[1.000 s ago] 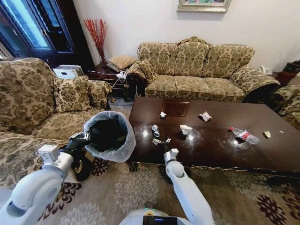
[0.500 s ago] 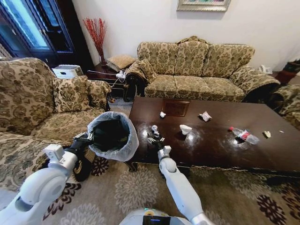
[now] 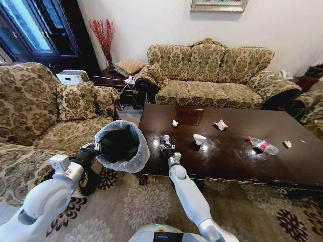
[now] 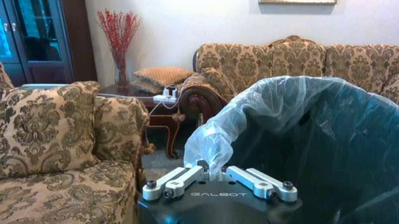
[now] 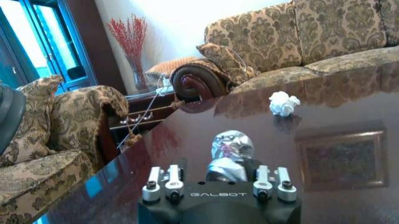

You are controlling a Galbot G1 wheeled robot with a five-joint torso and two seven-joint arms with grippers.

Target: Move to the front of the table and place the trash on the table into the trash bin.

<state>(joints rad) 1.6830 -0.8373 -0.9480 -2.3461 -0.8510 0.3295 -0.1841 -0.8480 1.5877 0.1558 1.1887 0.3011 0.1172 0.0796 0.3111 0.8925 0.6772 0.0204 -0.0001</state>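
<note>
The left gripper (image 3: 92,148) pinches the bag-lined rim of the trash bin (image 3: 121,146), fingers (image 4: 181,179) pressed onto the folded plastic, and holds the bin raised and tipped beside the table's near-left corner. Its mouth faces up beside the tabletop, probably so that whatever is lifted has only a short way to go.

Just to its right, the right gripper (image 3: 165,146) sits low over the table (image 3: 237,161) near the front edge, its fingers spread on either side of a silvery crumpled wad (image 5: 229,151) (foil, by the shine), which lies between them on the wood. I judge the grasp is about to close; whether the pads touch it yet I cannot tell.

Farther right the rest of the trash waits: a small paper wad (image 3: 175,123) by the inlay, a white piece (image 3: 200,139) mid-table, another scrap (image 3: 220,125) behind it, the crushed bottle (image 3: 262,145) with its red label, and a yellowish bit (image 3: 287,144) near the far end
</note>
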